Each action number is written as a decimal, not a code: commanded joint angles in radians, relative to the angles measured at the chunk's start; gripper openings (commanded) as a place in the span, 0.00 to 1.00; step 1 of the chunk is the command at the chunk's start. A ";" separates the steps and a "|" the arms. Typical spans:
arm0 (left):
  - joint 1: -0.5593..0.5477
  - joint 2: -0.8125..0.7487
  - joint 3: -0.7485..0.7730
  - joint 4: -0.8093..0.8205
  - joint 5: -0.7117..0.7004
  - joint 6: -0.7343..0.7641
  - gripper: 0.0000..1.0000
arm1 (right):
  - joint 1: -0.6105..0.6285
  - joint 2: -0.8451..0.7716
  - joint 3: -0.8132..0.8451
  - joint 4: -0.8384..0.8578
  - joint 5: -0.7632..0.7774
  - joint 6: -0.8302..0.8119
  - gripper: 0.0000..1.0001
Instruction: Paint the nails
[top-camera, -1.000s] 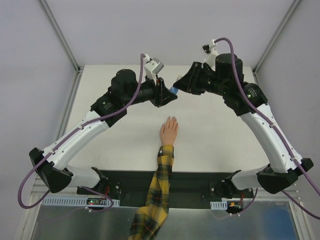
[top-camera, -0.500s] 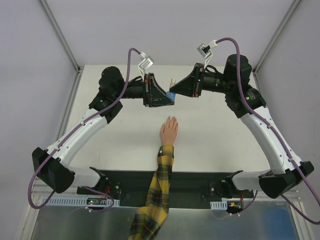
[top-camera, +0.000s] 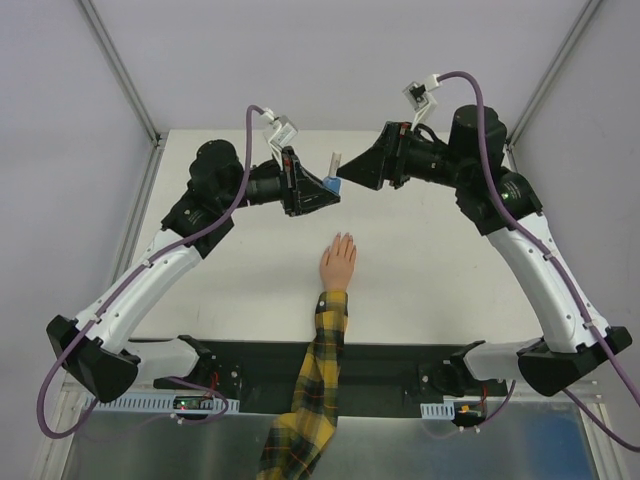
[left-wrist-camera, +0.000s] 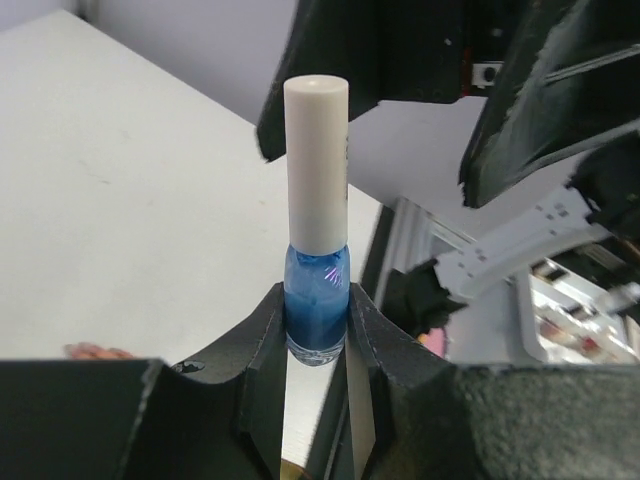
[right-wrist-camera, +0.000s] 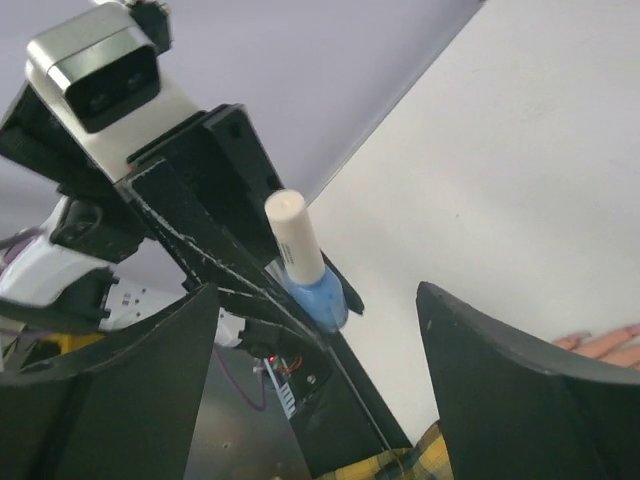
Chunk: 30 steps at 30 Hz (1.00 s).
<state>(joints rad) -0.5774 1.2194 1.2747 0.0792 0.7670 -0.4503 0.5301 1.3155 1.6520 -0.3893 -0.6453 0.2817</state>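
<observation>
One step: uncap. Left end effector (left-wrist-camera: 316, 335) clamps blue bottle (left-wrist-camera: 316, 300); right end effector (right-wrist-camera: 312, 310), spread wide, should centre on white cap (left-wrist-camera: 316, 150).

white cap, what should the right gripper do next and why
Probably ease the right gripper forward and close on the white cap to unscrew it: its jaws stand open facing the cap, and the left gripper clamps the capped blue bottle.

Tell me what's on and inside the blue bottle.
A white cap sits on the bottle, gripped by the left gripper. Blue polish shows through the glass; any brush is hidden.
</observation>
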 joint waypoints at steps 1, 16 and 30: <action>-0.013 -0.061 0.018 -0.059 -0.280 0.125 0.00 | 0.019 -0.018 0.100 -0.143 0.264 0.014 0.88; -0.136 -0.026 0.069 -0.145 -0.548 0.248 0.00 | 0.108 0.088 0.259 -0.301 0.495 0.027 0.92; -0.156 0.037 0.115 -0.147 -0.500 0.237 0.00 | 0.140 0.133 0.244 -0.253 0.475 0.011 0.63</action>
<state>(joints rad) -0.7212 1.2472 1.3365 -0.0956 0.2497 -0.2207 0.6529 1.4315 1.8835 -0.6861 -0.1650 0.3046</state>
